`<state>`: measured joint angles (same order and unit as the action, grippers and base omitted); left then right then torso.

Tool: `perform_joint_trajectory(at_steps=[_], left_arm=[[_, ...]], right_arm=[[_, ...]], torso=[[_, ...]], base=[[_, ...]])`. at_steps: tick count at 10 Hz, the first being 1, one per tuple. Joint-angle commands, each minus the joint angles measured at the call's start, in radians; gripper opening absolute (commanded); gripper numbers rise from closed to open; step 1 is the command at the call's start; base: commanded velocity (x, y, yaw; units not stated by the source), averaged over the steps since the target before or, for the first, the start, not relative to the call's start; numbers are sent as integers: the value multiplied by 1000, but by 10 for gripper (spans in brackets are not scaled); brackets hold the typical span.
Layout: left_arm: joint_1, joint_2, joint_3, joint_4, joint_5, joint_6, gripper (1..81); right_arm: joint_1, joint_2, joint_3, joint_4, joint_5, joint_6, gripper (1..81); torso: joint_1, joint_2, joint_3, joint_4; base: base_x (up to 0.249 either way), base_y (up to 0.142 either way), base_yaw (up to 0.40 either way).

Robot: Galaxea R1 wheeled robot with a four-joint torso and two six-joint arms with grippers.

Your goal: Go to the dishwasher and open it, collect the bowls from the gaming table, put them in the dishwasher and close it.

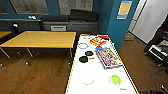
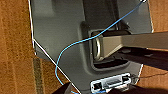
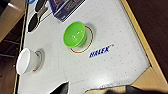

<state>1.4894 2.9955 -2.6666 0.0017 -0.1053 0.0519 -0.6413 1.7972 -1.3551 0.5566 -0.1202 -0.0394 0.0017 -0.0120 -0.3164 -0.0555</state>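
Head view, left to right: yellow table upper left, white bowl lower centre, green bowl to its right, both apart on the gaming table, game box above them. Grippers: can't tell if apart or together. Dishwasher not seen. Risk, imo: white bowl sat close to the table's left edge; a nudge could knock it off.

Below my right wrist, blue lettering on the gaming table seems to read "HALEX".
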Motion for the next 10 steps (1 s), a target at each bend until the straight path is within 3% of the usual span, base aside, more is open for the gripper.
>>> perform_joint_trajectory(at_steps=[1,3,4,6,10], left_arm=[[-10,5,2,-22,67,2,811],[-10,8,2,-26,67,2,811],[-10,8,2,-26,67,2,811],[-10,5,2,-26,68,2,811],[-10,5,2,-35,67,2,811]], right_arm=[[142,10,-68,49,-99,-1,811],[185,23,-85,68,-122,1,811],[218,23,-93,86,-128,1,811],[264,38,-123,124,-125,1,811],[275,154,-279,218,-122,32,811]], torso=[[0,0,-75,0],[1,1,-133,0],[1,1,-83,0],[1,1,-111,0],[2,2,-115,0]], base=[[0,0,0],[0,0,0],[0,0,0],[0,0,0],[0,0,0]])
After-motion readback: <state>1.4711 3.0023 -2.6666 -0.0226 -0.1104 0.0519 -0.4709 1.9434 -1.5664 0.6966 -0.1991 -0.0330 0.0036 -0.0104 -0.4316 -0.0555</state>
